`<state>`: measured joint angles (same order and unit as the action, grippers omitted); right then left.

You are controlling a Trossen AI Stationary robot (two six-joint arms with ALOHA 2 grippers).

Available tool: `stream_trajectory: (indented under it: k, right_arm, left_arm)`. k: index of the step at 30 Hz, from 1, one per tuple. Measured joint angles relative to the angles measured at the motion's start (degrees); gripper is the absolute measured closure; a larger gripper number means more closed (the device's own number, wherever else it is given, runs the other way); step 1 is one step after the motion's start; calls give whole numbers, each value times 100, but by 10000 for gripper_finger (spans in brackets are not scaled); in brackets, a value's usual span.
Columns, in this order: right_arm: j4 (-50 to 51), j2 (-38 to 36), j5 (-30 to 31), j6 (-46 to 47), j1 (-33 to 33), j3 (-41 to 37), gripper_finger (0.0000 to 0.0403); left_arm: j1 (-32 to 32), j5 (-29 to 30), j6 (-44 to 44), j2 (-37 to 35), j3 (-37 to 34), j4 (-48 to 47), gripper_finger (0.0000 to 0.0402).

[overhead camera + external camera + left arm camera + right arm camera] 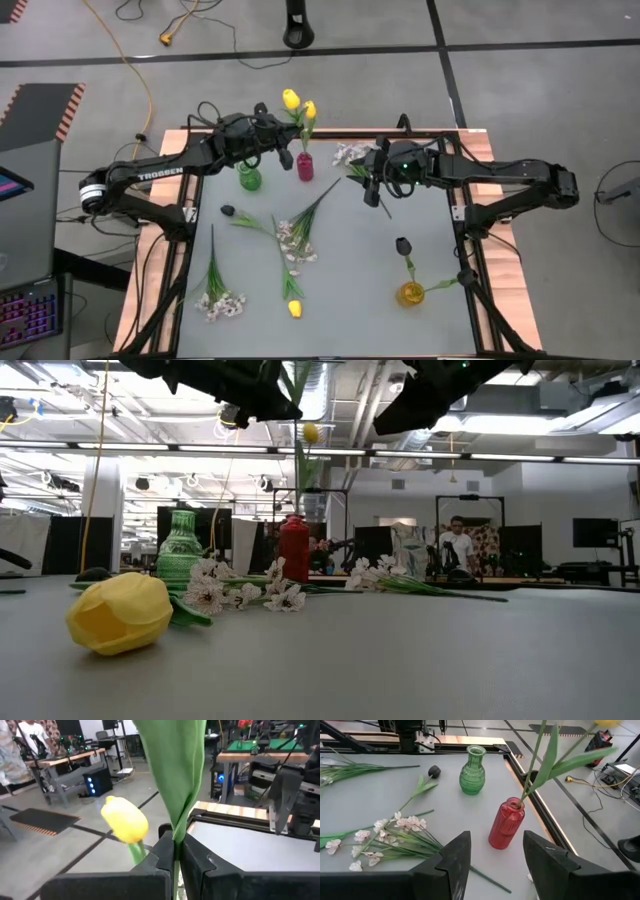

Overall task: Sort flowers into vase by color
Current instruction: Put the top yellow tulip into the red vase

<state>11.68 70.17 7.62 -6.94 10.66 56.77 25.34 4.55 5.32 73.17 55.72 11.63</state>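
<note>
In the red vase [305, 167] at the table's far edge, two yellow tulips [291, 99], stems upright; green vase [250, 179] beside it empty; in the yellow vase [410, 294], one dark tulip [402, 244]. Left gripper [176, 851] clamped on one upright tulip stem. Right gripper [492, 857] parted, holding nothing, near the red vase.

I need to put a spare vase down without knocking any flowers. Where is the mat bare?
Bare: the stretch between the white sprays at centre and the orange vase, and the near right corner. Crowded: the far edge around the green vase and red vase, under both arms.
</note>
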Motion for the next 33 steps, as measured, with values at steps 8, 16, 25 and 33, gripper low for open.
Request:
stream_trajectory:
  k: [8,16,25,33]
  right_arm:
    - [7,0,0,-2,2,0,196]
    - [7,0,0,-11,2,0,196]
    - [7,0,0,-9,2,0,196]
    - [7,0,0,-6,1,0,196]
  left_arm:
    - [-6,-8,-39,2,0,-96,400]
    - [-6,71,-63,2,0,-292,400]
    - [-6,79,-530,2,0,-329,399]
    - [-6,481,-927,2,0,-688,392]
